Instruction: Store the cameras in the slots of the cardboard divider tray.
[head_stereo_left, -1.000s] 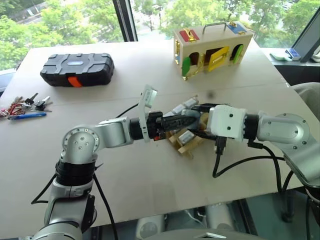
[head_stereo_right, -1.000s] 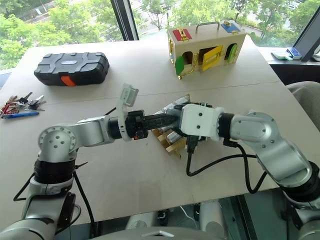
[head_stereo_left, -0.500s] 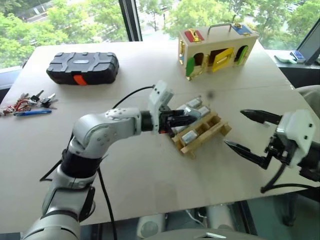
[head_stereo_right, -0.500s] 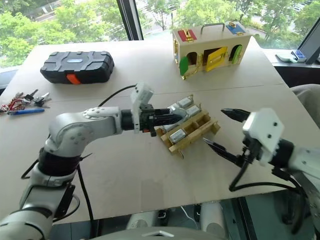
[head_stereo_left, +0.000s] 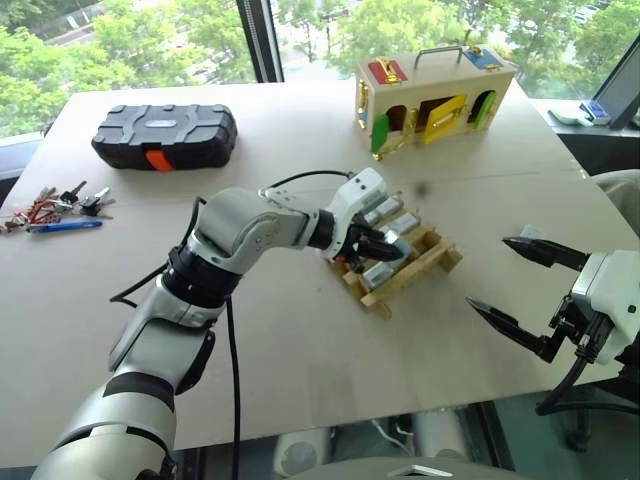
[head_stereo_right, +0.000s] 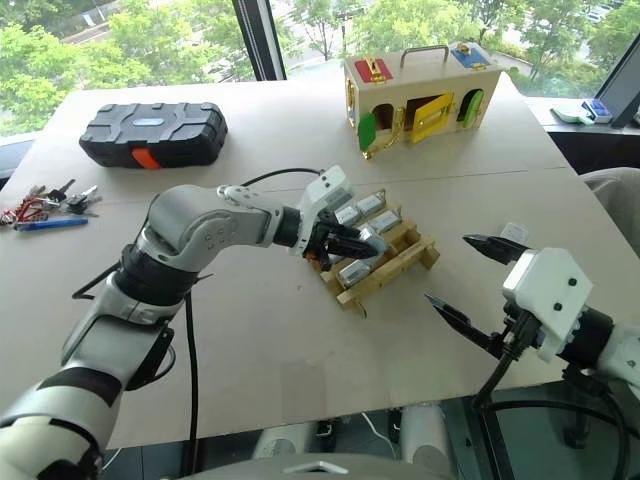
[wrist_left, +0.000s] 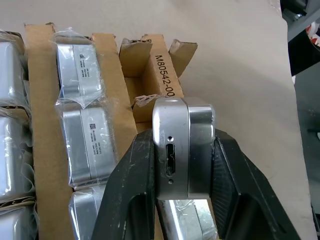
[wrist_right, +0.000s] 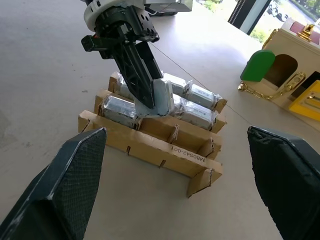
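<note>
Left claw (wrist_left: 175, 165), clamped on a camera (wrist_left: 182, 145) held on end, hangs directly above the cardboard divider tray (wrist_right: 150, 145) at mid-table, while the wide-open right claw (head_stereo_right: 470, 290) stands well apart

I see a tan cardboard divider tray (head_stereo_left: 425, 262) with black lettering printed on one strip, on my pale beige counter (head_stereo_left: 300, 350). The cameras (head_stereo_left: 385, 210) in it are silver-grey under clear wrap; the one in my left pincer (wrist_left: 175, 165) is bare silver between black fingers (wrist_left: 127, 195). At ten o'clock lies a black ribbed case (head_stereo_left: 165, 135) with an orange latch. At one o'clock a pale wooden box (head_stereo_left: 435, 95) has red, green, yellow and blue doors.
</note>
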